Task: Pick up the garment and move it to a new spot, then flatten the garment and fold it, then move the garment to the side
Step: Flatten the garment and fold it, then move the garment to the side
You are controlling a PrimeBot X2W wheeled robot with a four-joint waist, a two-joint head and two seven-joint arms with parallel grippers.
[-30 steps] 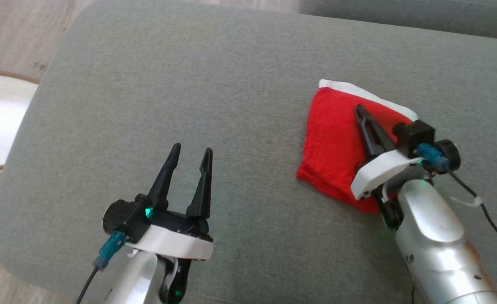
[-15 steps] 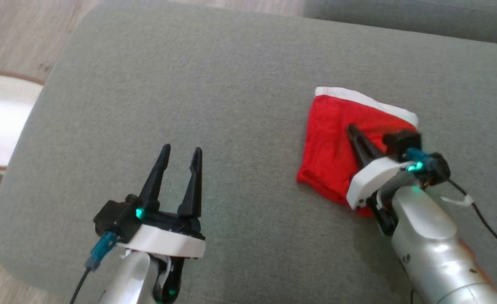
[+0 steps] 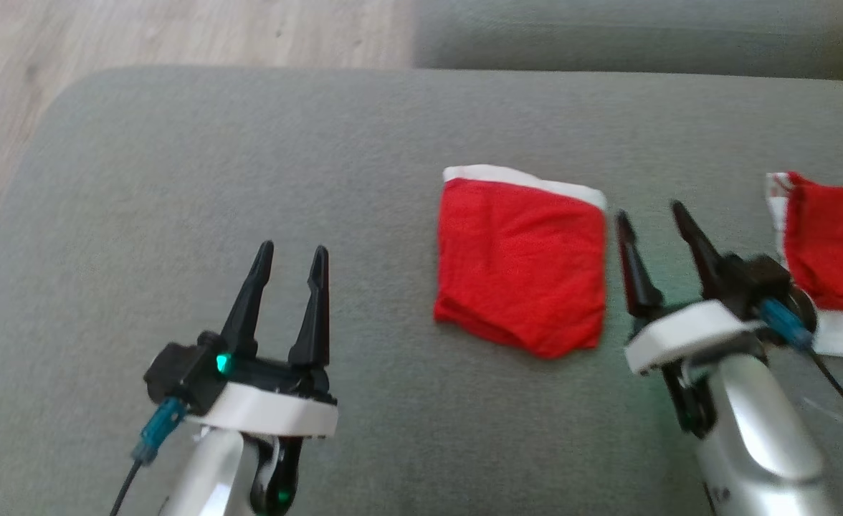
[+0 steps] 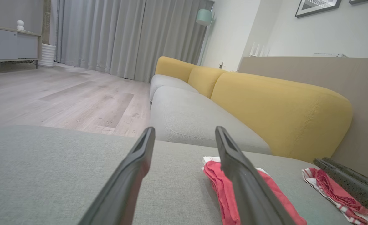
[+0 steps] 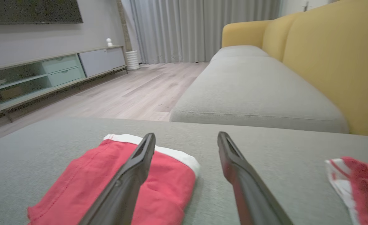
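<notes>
Folded red garment with a white waistband lay flat on the grey sofa cushion, right of centre in the head view, waistband edge on the far side. Nothing was touching it.

Right end effector sat just beside the garment's right edge, low over the cushion, fingers spread apart and holding nothing. In the right wrist view its left finger crossed in front of the garment and bare cushion showed between the two fingers. Whether that finger touched the cloth couldn't be told.

Left end effector was well apart from the garment, toward the lower left over bare cushion, also spread wide with nothing in it. In the left wrist view the garment appeared behind its right finger.

A second red-and-white cloth lay rumpled at the far right edge of the cushion, beyond the right end effector and apart from the folded one.

Pale wood floor ran past the cushion's far left corner. Yellow backrest and another grey seat cushion stood behind.
</notes>
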